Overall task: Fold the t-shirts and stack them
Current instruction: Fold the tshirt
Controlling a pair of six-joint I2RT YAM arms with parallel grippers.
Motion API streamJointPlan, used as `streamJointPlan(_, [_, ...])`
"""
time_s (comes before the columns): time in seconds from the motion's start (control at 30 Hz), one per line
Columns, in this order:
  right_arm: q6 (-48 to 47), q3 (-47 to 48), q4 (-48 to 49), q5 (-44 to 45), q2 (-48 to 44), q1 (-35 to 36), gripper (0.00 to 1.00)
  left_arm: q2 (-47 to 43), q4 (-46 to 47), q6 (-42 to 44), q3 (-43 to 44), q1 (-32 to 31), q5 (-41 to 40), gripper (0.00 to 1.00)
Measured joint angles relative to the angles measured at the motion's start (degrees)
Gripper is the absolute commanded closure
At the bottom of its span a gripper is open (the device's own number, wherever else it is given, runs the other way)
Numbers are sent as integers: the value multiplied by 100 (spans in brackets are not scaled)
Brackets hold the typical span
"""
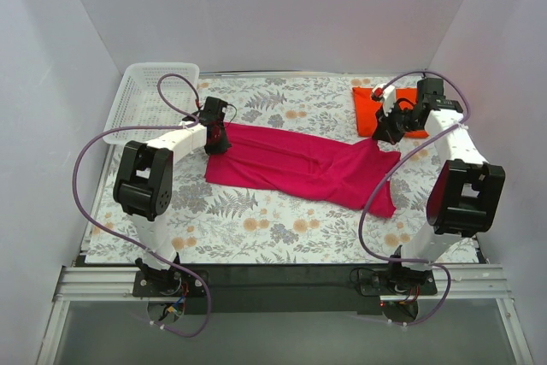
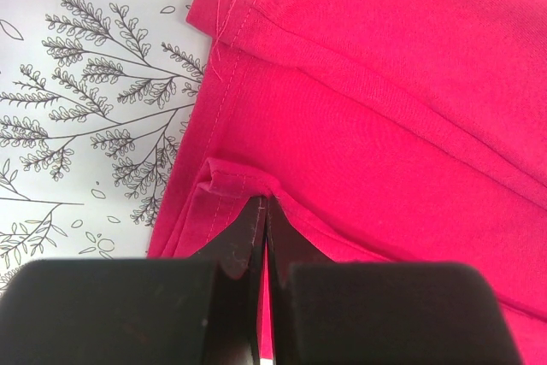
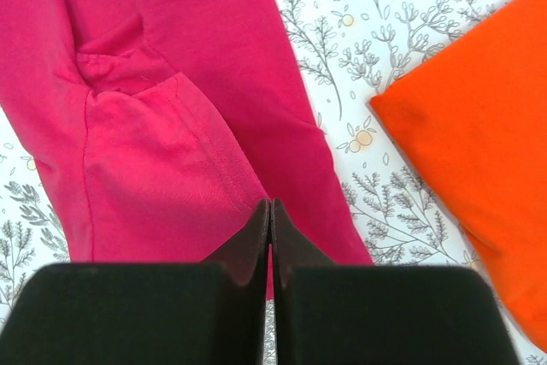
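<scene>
**Two-arm grasp on a spread shirt.** The left gripper (image 1: 215, 139) (image 2: 265, 203) is clenched on the left end of the magenta-pink t-shirt (image 1: 299, 164) (image 2: 385, 83). In the left wrist view its black fingers (image 2: 232, 247) meet on a small raised fold of the stitched hem, and a sliver of pink cloth shows in the seam between them. The right gripper (image 1: 386, 132) (image 3: 271, 204) is likewise clenched, grasping the same shirt (image 3: 171, 40) at its right end. In the right wrist view the fingertips meet over the pink fabric, beside a sleeve with its seam puckered.

The magenta-pink t-shirt lies as one long band between the two grippers, creased lengthwise. A flap at its right end trails toward the near edge.

The orange-red t-shirt (image 1: 366, 108) (image 3: 479, 151) is folded flat. It sits just beyond the right end of the magenta-pink t-shirt on the far side, and the right arm partly covers it. The right wrist view shows a strip of floral tablecloth (image 1: 282, 220) (image 2: 77, 83) (image 3: 376, 23) between the two garments, so they are apart.

The white mesh basket (image 1: 145, 100) stands beyond the left end of the magenta-pink t-shirt, on the far side, not touching it. The floral tablecloth underlies the shirt on all sides.
</scene>
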Motion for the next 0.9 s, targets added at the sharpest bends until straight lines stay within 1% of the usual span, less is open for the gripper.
streamJointPlan(0.17, [76,216,46,17,136,66,99,0,7,0,0,0,-2,100])
streamJointPlan(0.37, [109,227,90,61,214,238,99,0,9,0,0,0,-2,100])
streamJointPlan(0.67, [170,426,129,286,669,400,99,11,11,0,0,0,-2,100])
streamJointPlan(0.87, [216,560,173,389,684,435,99,11,13,0,0,0,-4,100])
streamJointPlan(0.9, [232,560,177,426,684,442,97,11,13,0,0,0,-2,100])
